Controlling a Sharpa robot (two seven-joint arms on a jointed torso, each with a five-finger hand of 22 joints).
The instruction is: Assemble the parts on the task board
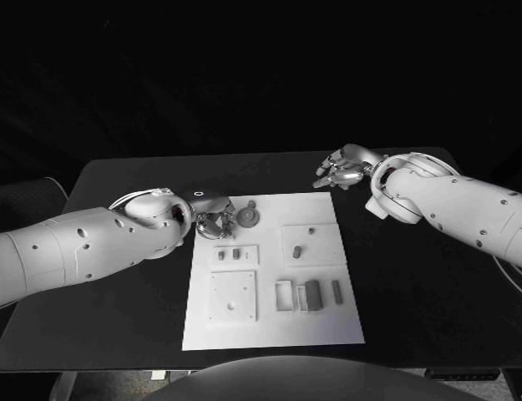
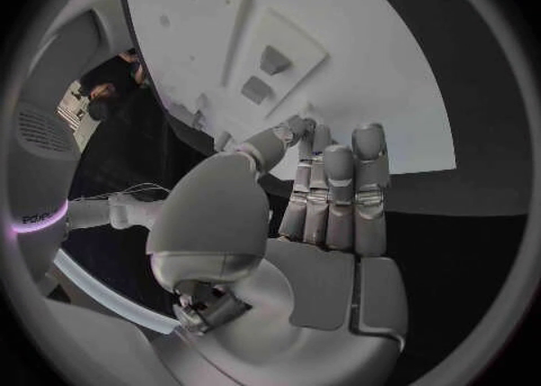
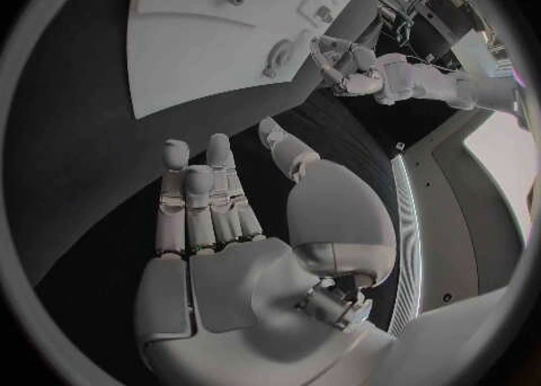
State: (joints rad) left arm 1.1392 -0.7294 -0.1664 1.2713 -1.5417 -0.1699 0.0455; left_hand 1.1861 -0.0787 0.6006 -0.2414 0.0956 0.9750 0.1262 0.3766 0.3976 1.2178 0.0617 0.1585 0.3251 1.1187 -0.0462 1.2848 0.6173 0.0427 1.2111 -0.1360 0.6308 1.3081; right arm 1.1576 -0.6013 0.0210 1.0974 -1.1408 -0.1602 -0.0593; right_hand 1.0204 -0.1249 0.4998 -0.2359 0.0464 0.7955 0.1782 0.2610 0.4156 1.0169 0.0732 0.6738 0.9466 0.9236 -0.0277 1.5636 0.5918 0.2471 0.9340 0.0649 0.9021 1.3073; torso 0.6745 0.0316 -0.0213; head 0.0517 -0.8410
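Looking down from the head camera, you see a black table (image 1: 129,180) with the white rectangular task board (image 1: 273,322) lying lengthwise away from the robot, its long axis running near to far. Small grey parts sit on it: a round disc-shaped grey part (image 1: 249,215) at the far left corner, and two small grey blocks (image 1: 312,294) at the left, about halfway down the board. Your left hand (image 1: 213,219) hovers at the board's far left corner, just beside the disc, fingers curled downward; you cannot tell from here whether it pinches anything. Your right hand (image 1: 345,167) hangs off the board beyond its far right corner, over bare table, fingers loosely apart and holding nothing.

From the left wrist camera, the left hand (image 2: 327,206) shows its fingers pressed together side by side and extended, the thumb reaching across toward their tips near the board's edge. Whether anything sits between them is hidden.

From the right wrist camera, the right hand (image 3: 215,215) has its fingers straight and close together, thumb held apart, palm empty, with the board well ahead of it.

The left hand is clearly nearer the disc, so the coming move likely belongs to it. Beyond the table the room is dark.
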